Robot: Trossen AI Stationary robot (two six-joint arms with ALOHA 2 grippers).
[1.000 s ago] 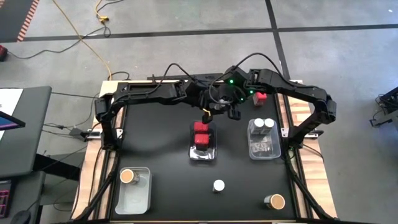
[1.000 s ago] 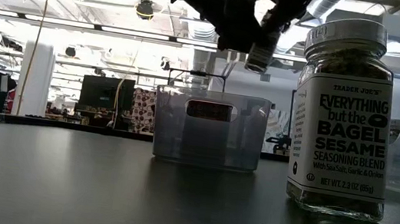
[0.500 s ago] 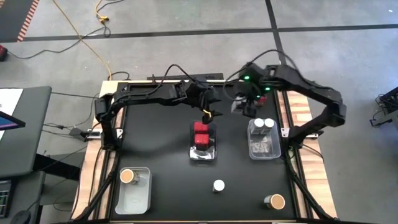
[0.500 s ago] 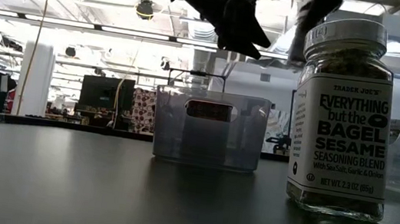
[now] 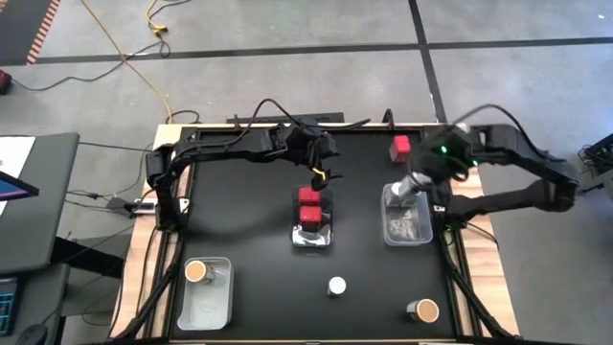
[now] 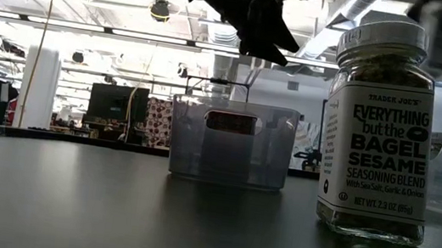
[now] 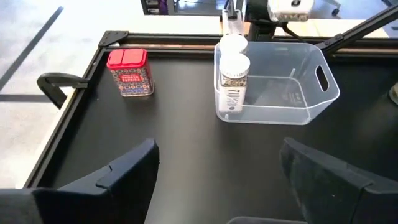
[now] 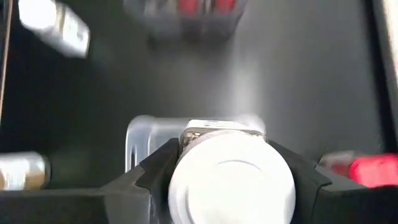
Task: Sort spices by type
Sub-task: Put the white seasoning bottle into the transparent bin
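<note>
High view: two red tins [image 5: 309, 204] binned, right tool [image 5: 410, 185] pinching white-lidded jar [image 5: 404, 189], left tool [image 5: 324, 156] spread.

Red tins [image 5: 309, 205] binned, white-lidded jar [image 8: 231, 180] gripped, tan-topped jar [image 5: 423, 310] loose

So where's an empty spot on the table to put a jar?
Bare table lies between the left bin and the middle bin, and between the lone white jar and the right bin. The back is crowded: both arms and the red tin.

overhead straight down, table-level sideways, wrist views close, perhaps overlapping
</note>
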